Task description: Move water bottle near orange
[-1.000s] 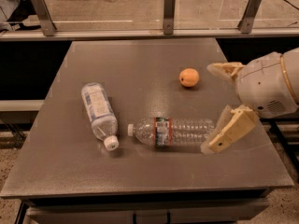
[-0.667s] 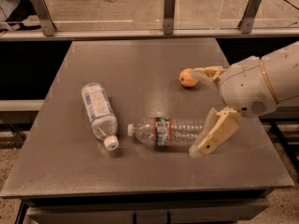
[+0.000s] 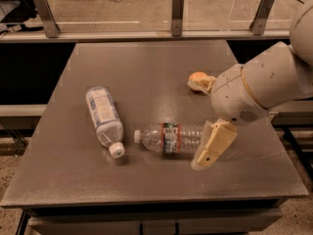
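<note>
The water bottle lies on its side near the middle of the table, white cap pointing left, orange-red and green label band around its middle. The orange sits on the table to the right, a little behind the bottle. My gripper is open and empty, at the bottle's base end. Its near finger covers the bottle's base. Its far finger overlaps the orange's right side. The white arm reaches in from the right.
A second bottle with a large white-blue label lies on the left of the grey table, cap toward the front. A glass barrier with metal posts runs along the far edge. The table's front edge is fairly close to the gripper.
The arm has moved left and toward the bottle. The near finger now overlaps the bottle's base and the far finger partly covers the orange. Both bottles and the orange have stayed put.
</note>
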### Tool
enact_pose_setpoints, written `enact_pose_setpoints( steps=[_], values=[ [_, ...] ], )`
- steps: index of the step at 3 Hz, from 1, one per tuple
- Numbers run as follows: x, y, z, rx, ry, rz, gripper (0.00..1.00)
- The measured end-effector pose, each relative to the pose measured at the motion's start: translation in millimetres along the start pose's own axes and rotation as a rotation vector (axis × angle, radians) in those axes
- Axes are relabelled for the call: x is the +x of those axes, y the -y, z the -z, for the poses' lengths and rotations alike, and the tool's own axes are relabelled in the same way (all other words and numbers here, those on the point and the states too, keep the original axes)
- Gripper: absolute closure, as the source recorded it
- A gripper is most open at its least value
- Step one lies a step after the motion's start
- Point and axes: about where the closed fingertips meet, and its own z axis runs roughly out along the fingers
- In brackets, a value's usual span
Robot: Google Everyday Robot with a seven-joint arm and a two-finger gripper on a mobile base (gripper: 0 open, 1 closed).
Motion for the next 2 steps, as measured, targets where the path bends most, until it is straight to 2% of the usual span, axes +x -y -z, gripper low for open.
enact_pose_setpoints(
  steps=[1, 2],
  values=[
    [9, 2, 0, 0.009, -0.044, 0.014, 0.00],
    [30, -6, -10, -0.047, 0.014, -0.061, 0.00]
  ],
)
